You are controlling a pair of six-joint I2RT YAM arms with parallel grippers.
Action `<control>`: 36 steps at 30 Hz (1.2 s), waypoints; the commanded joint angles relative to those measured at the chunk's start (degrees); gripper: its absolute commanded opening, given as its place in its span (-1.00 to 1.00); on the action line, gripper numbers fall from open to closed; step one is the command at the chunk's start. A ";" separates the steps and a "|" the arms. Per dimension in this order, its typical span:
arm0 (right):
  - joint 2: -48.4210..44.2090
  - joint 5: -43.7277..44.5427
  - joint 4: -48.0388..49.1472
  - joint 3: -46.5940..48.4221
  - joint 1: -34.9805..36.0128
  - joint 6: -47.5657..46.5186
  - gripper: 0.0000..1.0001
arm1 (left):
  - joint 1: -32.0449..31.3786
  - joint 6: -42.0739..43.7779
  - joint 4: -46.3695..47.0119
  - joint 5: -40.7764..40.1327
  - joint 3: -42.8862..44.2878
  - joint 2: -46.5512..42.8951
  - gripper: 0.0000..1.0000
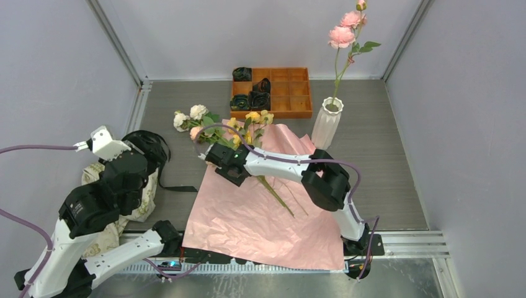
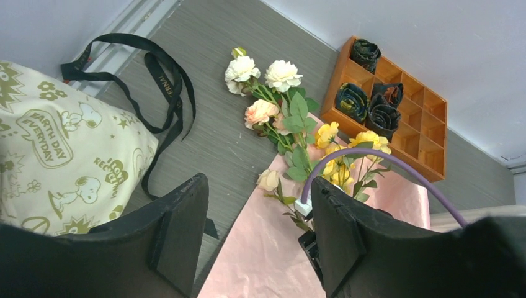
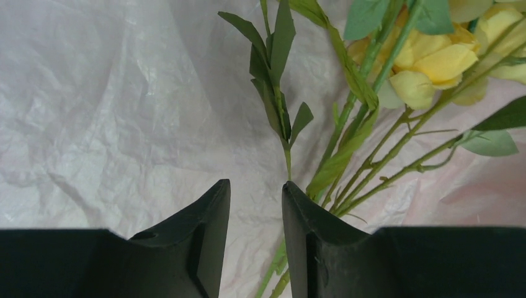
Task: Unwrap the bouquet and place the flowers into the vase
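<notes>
Overhead rear view of whole table (image 1: 378, 164); left wrist farther off, right wrist close, flowers (image 1: 234, 131) common to all.

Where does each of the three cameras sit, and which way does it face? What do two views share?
Top external: above and behind the robot, looking down on the table; left arm and right arm show.
Left wrist: on the left arm, facing the orange tray; the open left gripper shows.
Right wrist: low over the pink paper, facing along green stems; the right gripper shows.
Shared: yellow blooms in both wrist views.
</notes>
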 commanded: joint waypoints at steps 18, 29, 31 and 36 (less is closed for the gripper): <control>5.89 -4.02 1.41 5.77 -4.94 -4.27 -0.45 | 0.04 0.34 -1.76 -3.67 -0.35 -3.22 0.27; 2.21 -3.05 2.36 3.50 -4.34 -1.30 -0.34 | 0.05 0.34 -1.96 -3.85 -0.46 -3.92 0.27; 0.17 -2.39 2.68 3.11 -3.96 -0.85 -0.28 | 0.11 0.34 -1.90 -3.78 -0.44 -3.82 0.28; -2.92 -2.28 2.54 2.98 -3.32 -0.21 -0.21 | 0.05 0.39 -1.44 -3.29 -0.59 -3.53 0.28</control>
